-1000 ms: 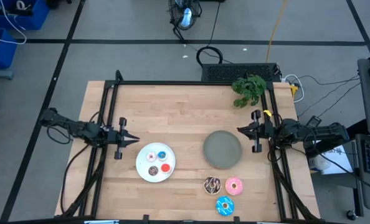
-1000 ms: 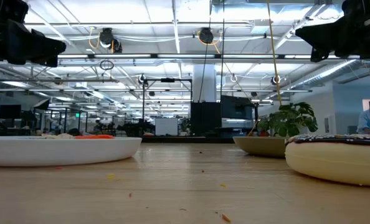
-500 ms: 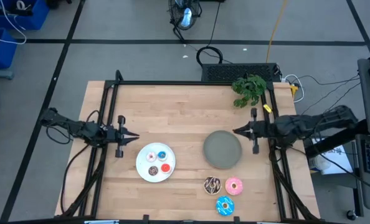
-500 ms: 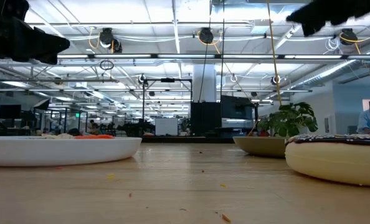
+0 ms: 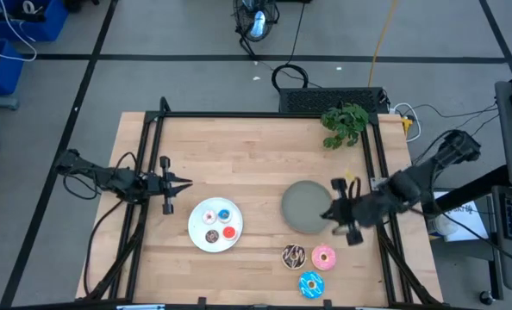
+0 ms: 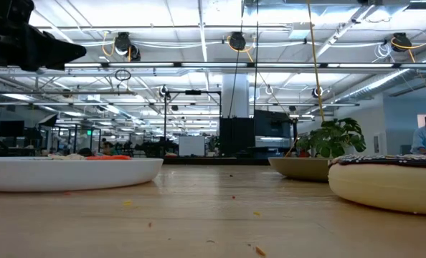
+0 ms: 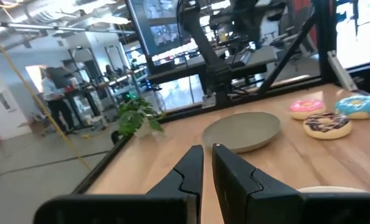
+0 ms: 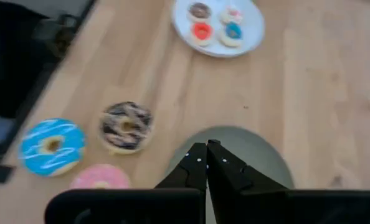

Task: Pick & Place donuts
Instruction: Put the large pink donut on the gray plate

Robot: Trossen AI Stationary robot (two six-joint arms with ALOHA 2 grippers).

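Now the right gripper (image 5: 334,213), its two fingers pressed together and holding nothing, hangs at the right edge of the grey plate (image 5: 306,205), in the lower right part of the high view. The three larger donuts lie on the bare wood just below it in the frame: the chocolate donut (image 5: 293,256), the pink donut (image 5: 323,257) beside it, and the blue-sprinkled donut (image 5: 311,284) lowest. From the fingertips the pink one lies nearest, straight toward the bottom edge. Being rings, they have no long axis to line up with. The four tiny donuts (image 5: 220,224) sit on the white plate (image 5: 197,217). The left gripper (image 5: 187,183), nearly shut and empty, waits at centre left, clearly farther from the big donuts.
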